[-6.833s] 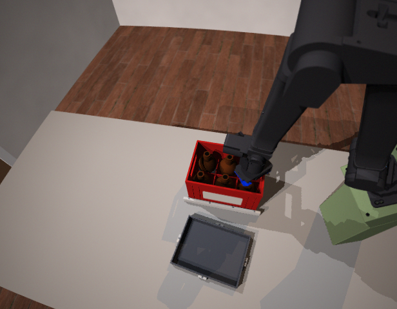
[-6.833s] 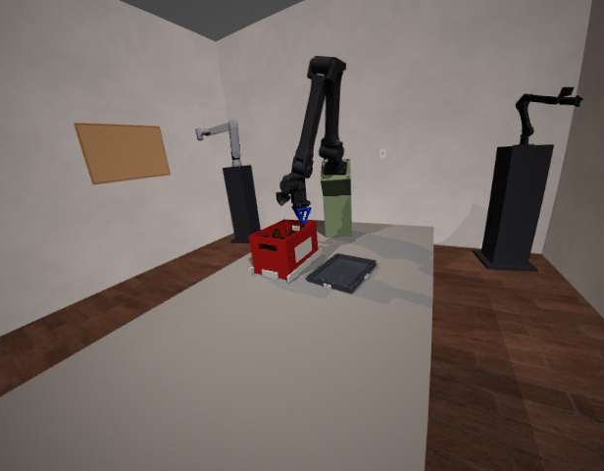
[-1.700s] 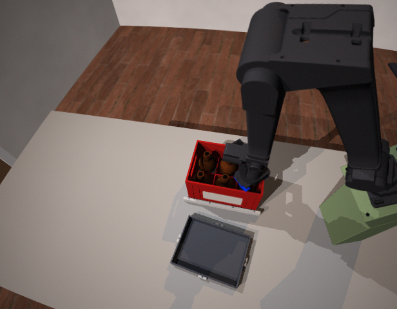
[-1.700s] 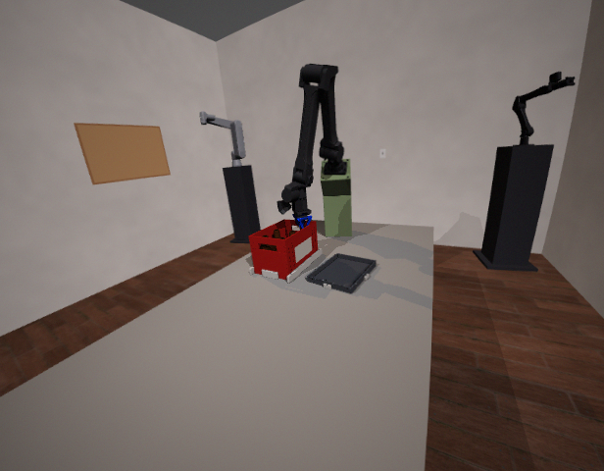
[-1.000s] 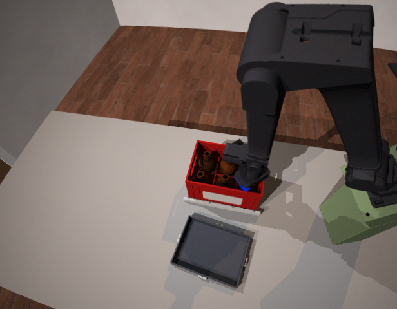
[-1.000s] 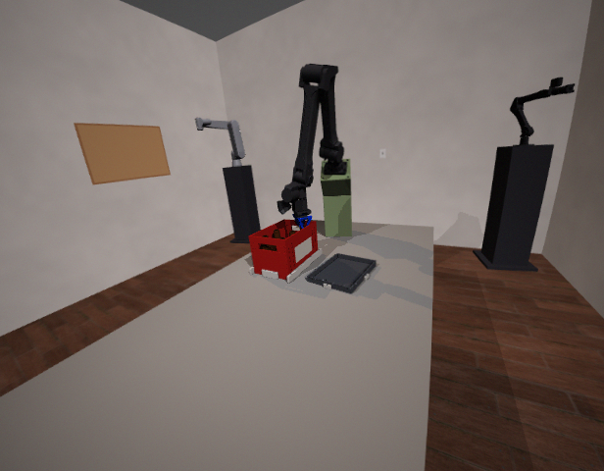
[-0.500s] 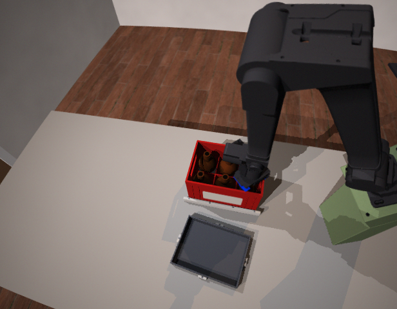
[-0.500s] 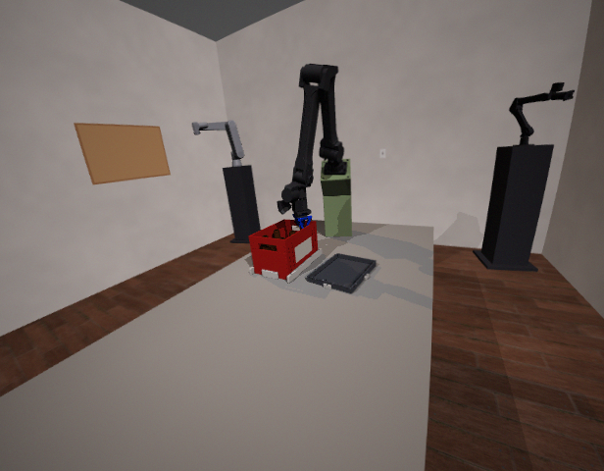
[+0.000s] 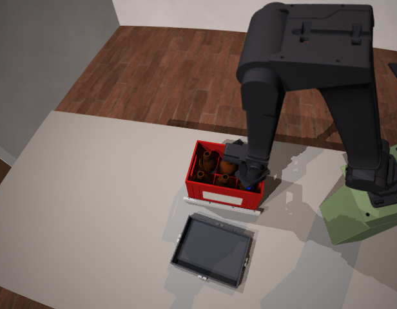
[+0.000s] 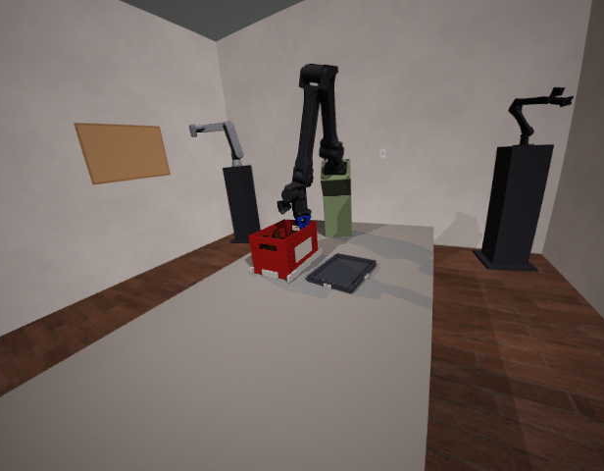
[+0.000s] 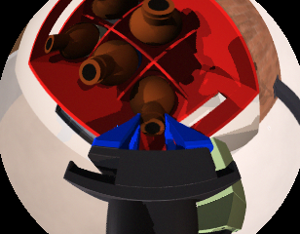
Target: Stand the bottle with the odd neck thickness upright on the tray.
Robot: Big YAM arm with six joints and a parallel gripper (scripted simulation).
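A red crate (image 9: 224,179) stands on the table with several brown bottles upright in its cells. It also shows in the exterior view (image 10: 281,248) and the wrist view (image 11: 150,46). My gripper (image 9: 249,187) reaches down into the crate's front right cell. In the wrist view its blue fingers are shut on the neck of the brown bottle (image 11: 153,100) in that cell, just below the opening. That bottle stands in its cell. Other bottles (image 11: 157,19) (image 11: 101,68) stand in the cells beyond. The dark tray (image 9: 212,253) lies in front of the crate, nothing on it.
My green base block (image 9: 365,212) stands at the table's right. Two other arms on dark pedestals (image 10: 515,202) (image 10: 239,202) stand on the floor beyond the table. The crate's grey skid (image 9: 222,205) faces the tray.
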